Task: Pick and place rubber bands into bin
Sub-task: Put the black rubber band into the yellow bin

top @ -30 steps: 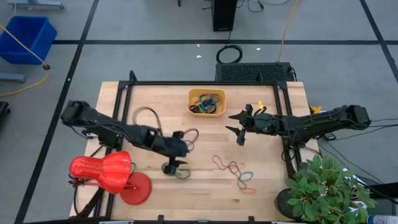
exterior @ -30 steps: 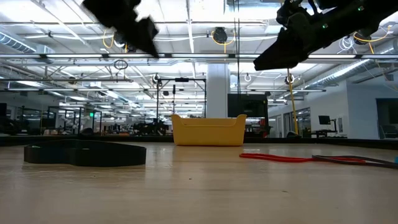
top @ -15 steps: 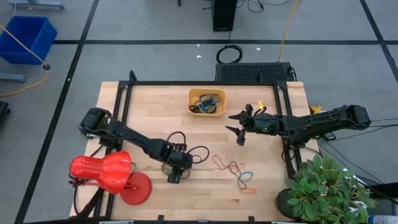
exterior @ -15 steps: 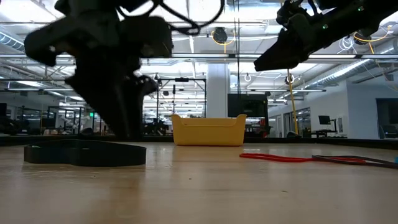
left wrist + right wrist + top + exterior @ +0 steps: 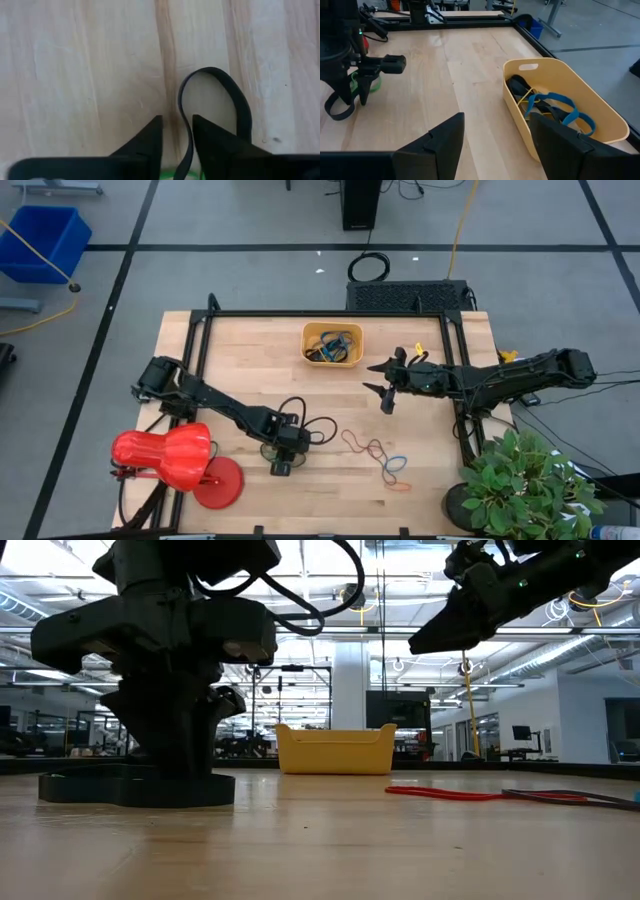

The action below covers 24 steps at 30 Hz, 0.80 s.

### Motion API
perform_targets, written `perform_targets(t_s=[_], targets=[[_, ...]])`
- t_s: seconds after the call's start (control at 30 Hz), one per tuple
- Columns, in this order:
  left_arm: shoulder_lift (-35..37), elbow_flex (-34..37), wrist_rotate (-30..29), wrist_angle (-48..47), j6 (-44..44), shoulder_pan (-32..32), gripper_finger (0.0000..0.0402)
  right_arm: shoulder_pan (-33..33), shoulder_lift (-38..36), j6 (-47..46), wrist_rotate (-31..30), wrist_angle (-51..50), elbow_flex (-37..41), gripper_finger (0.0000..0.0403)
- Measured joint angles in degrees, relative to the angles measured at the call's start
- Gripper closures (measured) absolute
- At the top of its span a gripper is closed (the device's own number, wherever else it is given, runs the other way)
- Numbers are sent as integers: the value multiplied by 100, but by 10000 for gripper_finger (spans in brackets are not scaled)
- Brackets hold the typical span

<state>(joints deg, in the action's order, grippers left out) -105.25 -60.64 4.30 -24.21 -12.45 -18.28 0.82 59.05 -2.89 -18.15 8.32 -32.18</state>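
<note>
A black band [image 5: 220, 107] is straddled on the table by the left gripper [image 5: 177, 135] — fingers narrowly parted, nothing clamped — while the right gripper [image 5: 384, 385] is held partly open near the bin [image 5: 333, 345].

Bright ceiling lights [image 5: 300, 560] lit everything evenly. Shadows on the desk [image 5: 250, 360] were soft. From low down, the near desk looked blurry, and the arms showed as dark shapes.
</note>
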Motion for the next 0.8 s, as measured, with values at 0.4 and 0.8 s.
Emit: perform_targets(t_s=[0.4,0.8], targets=[[0,0,204,-2,9,-2,388,-2,0,76,0,2,0,185],[894,7,653,24,-123,174,394,-2,0,76,0,4,0,184]])
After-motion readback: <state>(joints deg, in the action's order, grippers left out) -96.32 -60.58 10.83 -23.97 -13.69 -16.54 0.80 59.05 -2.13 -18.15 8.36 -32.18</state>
